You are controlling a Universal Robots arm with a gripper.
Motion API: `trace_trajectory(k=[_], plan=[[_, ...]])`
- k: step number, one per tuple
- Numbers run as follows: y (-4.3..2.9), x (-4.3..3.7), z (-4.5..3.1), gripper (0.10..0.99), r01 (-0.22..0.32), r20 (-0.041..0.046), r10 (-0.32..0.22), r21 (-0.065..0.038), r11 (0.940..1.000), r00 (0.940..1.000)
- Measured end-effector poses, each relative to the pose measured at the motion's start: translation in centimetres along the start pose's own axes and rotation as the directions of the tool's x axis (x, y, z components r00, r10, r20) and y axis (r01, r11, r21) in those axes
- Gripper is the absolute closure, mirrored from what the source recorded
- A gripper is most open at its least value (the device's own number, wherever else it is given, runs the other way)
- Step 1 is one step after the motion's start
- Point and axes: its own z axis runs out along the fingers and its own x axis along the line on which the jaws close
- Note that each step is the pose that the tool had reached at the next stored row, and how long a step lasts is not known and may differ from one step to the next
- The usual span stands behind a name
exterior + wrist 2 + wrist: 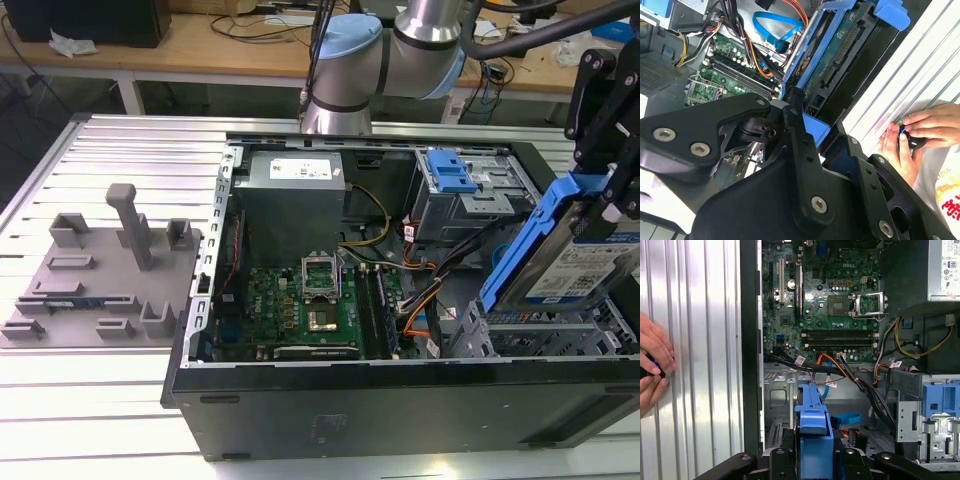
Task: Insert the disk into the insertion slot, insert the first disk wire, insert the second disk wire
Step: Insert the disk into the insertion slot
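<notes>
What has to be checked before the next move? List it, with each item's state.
1. Grasp: ok. The gripper is shut on the disk at its blue carrier.
2. Disk seated: not ok. It hangs tilted above the insertion slot, not in it.
3. Slot mouth free: cannot tell. The disk hides part of it in the exterior view.
4. Wire clearance: cannot tell. The orange and black wires lie close beside the slot.
5. Person clear: ok. The hands rest on the ribbed table, outside the case.
</notes>
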Motion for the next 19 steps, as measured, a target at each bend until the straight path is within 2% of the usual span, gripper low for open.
trace_trajectory(k=[19], plan=[[-0.07,0.12,0.92,0.718,-0.006,-0.0007,0.006,-0.004,1.0000,1.0000]])
